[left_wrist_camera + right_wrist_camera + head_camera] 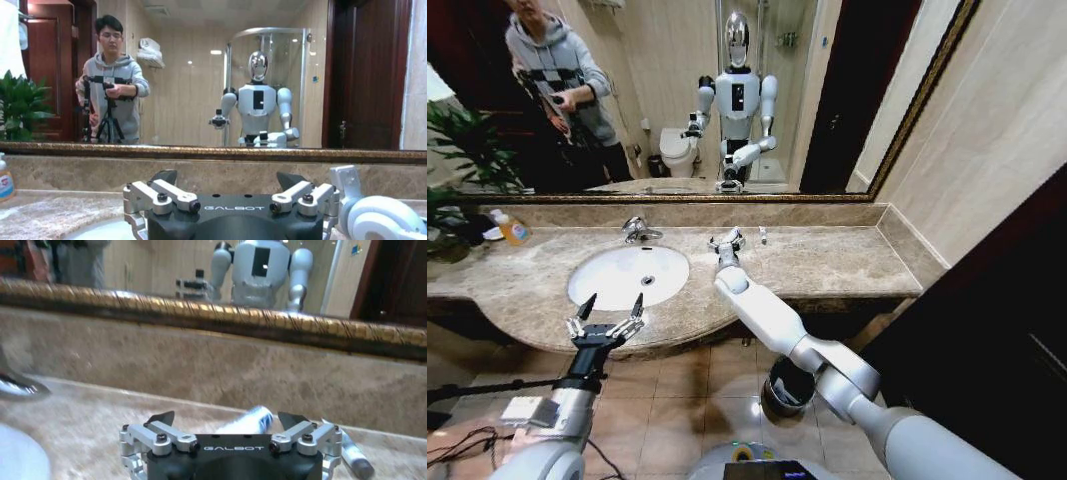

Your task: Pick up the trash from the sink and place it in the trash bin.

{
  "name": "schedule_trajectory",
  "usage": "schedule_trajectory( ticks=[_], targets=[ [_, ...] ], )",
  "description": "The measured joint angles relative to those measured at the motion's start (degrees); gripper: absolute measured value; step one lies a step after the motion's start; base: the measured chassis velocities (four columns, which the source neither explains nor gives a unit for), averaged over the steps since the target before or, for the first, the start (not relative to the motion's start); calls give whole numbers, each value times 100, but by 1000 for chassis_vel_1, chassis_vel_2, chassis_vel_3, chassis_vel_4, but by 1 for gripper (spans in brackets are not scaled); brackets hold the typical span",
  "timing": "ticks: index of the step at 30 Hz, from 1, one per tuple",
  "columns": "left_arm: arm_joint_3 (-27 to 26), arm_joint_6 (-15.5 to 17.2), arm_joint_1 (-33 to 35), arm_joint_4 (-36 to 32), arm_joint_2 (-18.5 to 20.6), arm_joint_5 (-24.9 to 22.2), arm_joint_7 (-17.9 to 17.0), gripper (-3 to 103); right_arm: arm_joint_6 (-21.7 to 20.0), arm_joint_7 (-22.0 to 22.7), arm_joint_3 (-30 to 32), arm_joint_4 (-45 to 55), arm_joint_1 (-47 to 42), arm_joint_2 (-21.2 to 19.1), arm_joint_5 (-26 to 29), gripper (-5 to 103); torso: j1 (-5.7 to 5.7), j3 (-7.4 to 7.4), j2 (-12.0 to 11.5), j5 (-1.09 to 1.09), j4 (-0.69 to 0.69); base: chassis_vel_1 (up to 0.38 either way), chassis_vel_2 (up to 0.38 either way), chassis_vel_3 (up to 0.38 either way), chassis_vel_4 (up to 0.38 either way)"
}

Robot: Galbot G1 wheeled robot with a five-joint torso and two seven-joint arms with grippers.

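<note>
The marble table (pixel 827 262) carries the white sink (pixel 617 280), which serves as the landmark here; its bowl looks bare apart from the drain hole, so no trash lies inside it as far as the head view shows. The trash bin (pixel 785 388) stands on the tiled floor below the table, off to the sink's right and under the right arm; what it holds cannot be made out.

The right tool (pixel 726 241) reaches over the table just right of the sink, near the back wall, with its fingers spread and nothing between them. In the right wrist view a white tube (pixel 248 422) lies on the table just beyond those fingers, and a thin white stick (pixel 350 452) rests beside it, farther from the sink.

The left tool (pixel 608 312) hovers at the sink's front rim, fingers spread and empty.

Judging from this, the sink itself seems cleared, while the tube and stick are not yet binned.
</note>
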Motion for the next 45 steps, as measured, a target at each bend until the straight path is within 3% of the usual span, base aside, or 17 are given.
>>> schedule_trajectory(
  ticks=[9, 24, 34, 45],
  targets=[
    [0, 0, 0, 0, 0, 0, 0, 100, 162, -149, 76, -640, -28, -1, -257, 100, 1, 0, 0, 0, -1, 0, 0, 0, 0],
    [0, 0, 0, 0, 0, 0, 0, 100, 121, -100, -27, -271, -127, 0, -158, 100, 0, 0, 0, 0, 0, 0, 0, 0, 0],
    [0, 0, 0, 0, 0, 0, 0, 100, 320, -330, 236, -837, -11, -1, -366, 100, 1, 0, 0, 0, -1, 0, 0, 0, 0],
    [0, 0, 0, 0, 0, 0, 0, 100, 376, -335, 362, -784, 76, -1, -406, 100, 1, 0, 0, 0, 0, 0, 0, 0, 0]
  ],
)
